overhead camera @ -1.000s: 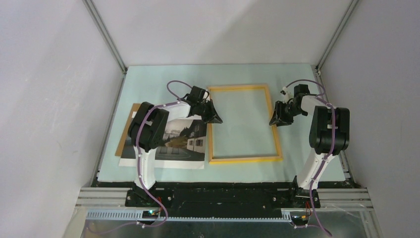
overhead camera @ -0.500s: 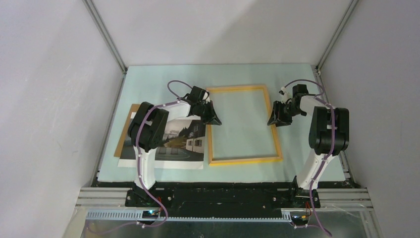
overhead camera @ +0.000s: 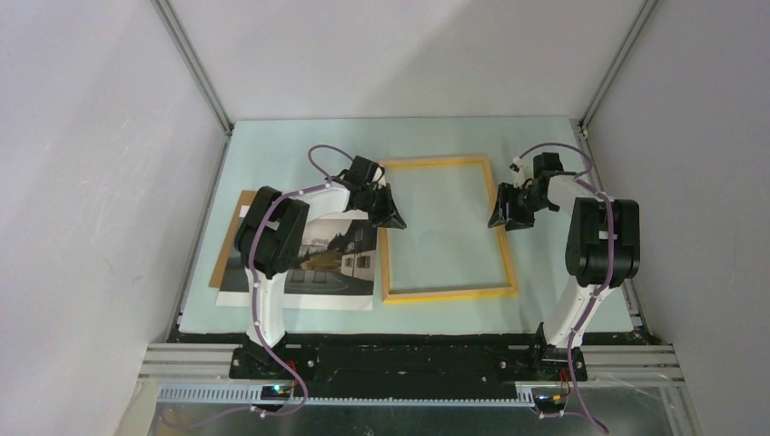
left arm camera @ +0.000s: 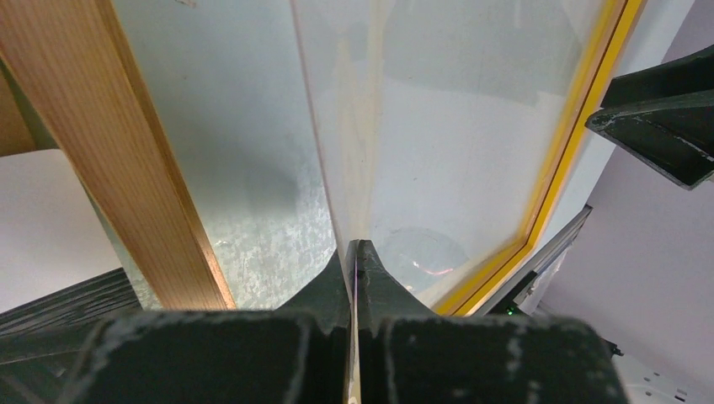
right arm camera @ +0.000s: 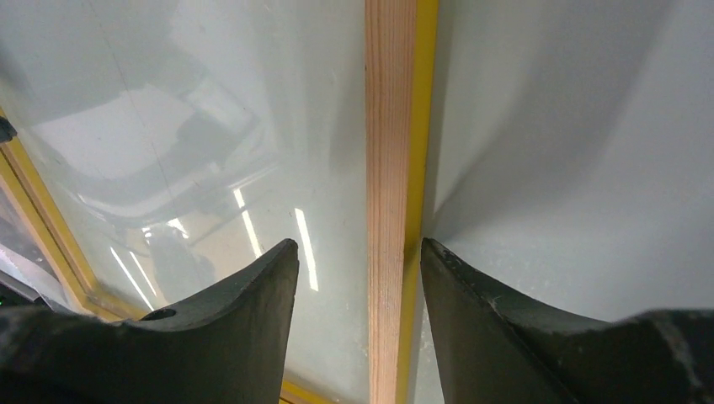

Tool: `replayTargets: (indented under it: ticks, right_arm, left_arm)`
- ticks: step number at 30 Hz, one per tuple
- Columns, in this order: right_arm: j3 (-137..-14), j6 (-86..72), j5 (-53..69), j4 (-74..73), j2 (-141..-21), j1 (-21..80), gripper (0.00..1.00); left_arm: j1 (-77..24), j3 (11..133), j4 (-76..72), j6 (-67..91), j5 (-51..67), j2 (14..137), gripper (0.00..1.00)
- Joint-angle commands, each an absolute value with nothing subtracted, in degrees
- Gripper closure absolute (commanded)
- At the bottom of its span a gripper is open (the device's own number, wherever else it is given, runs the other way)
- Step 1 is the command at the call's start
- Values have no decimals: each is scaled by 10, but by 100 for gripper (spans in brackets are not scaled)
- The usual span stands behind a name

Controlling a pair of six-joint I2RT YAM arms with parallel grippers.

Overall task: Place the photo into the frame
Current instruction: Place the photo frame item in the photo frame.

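Over the right rail of the frame (overhead camera: 449,293), the right gripper (right arm camera: 358,244) is spread half open with nothing held, the left gripper (left arm camera: 354,246) is pinched shut by the left rail, its catch unclear, and the photo (overhead camera: 340,250), lying flat just left, should be lifted gently by one edge.

You are looking at a pale green table (overhead camera: 300,145) that is carrying three flat things between its side walls. The frame (overhead camera: 449,292) is lying around the middle, with the green surface showing through its clear pane, and the brown backing board (overhead camera: 231,241) is lying out toward the left edge. The photo (overhead camera: 340,259) is resting partly over that board and partly on the table itself, its right edge sitting just beside the frame's left rail and its white border facing the near side.
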State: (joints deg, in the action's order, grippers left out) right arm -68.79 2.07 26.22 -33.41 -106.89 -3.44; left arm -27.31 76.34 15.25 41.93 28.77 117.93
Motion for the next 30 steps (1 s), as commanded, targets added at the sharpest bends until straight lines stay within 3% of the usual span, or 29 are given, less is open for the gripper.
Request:
replayTargets:
  ticks: [1, 14, 30]
  right_arm:
    - [-700, 14, 250, -310, -1033, -31, 40]
    - [-729, 9, 272, -290, -998, -12, 39]
    - [-871, -12, 306, -295, -1111, 94, 41]
  left_arm:
    - [-286, 770, 212, 384, 264, 1179, 100]
    - [-289, 773, 211, 386, 252, 1181, 100]
    - [-291, 776, 211, 387, 254, 1178, 100]
